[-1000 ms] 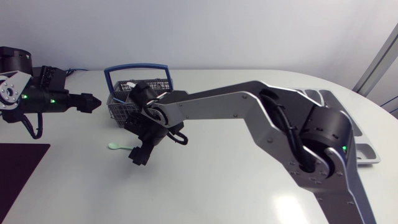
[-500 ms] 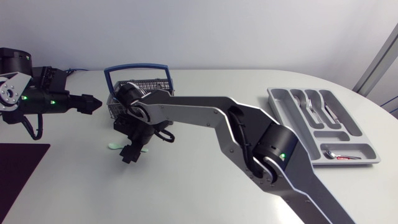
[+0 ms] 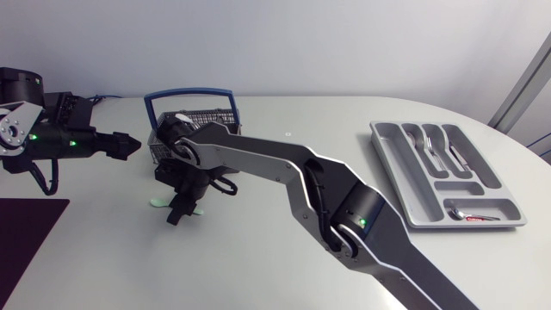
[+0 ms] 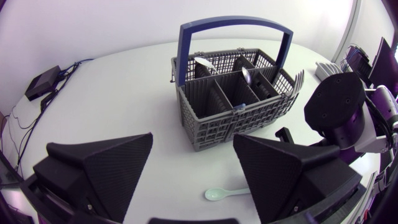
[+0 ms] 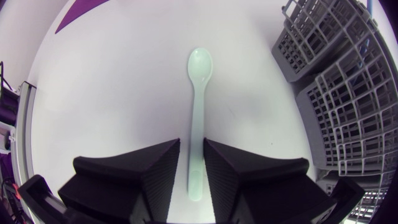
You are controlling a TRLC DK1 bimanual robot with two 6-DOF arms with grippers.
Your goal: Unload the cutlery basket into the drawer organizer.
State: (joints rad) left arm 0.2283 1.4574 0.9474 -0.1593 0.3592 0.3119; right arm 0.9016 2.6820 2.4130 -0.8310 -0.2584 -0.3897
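Note:
A mint-green plastic spoon (image 5: 198,112) lies flat on the white table, in front of the grey cutlery basket (image 3: 194,120) with its blue handle. My right gripper (image 5: 192,146) is down over the spoon's handle. Its fingers stand close on either side, and thin slivers of table show between them and the handle. In the head view the right gripper (image 3: 178,211) hides most of the spoon (image 3: 157,203), leaving only the bowl and the handle's end in sight. My left gripper (image 3: 129,145) hovers open just left of the basket (image 4: 236,99), which holds a few pieces. The grey drawer organizer (image 3: 387,159) is at the far right.
The organizer holds several pieces of cutlery in its compartments. A dark purple mat (image 3: 26,232) lies at the table's front left corner. My long right arm (image 3: 284,164) spans the table's middle from the lower right. In the left wrist view the spoon (image 4: 224,193) lies beside the right arm's wrist (image 4: 342,112).
My right gripper has shifted slightly left over the spoon and its fingers have drawn together around the handle. The right arm's elbow has swung nearer. My left arm has kept still.

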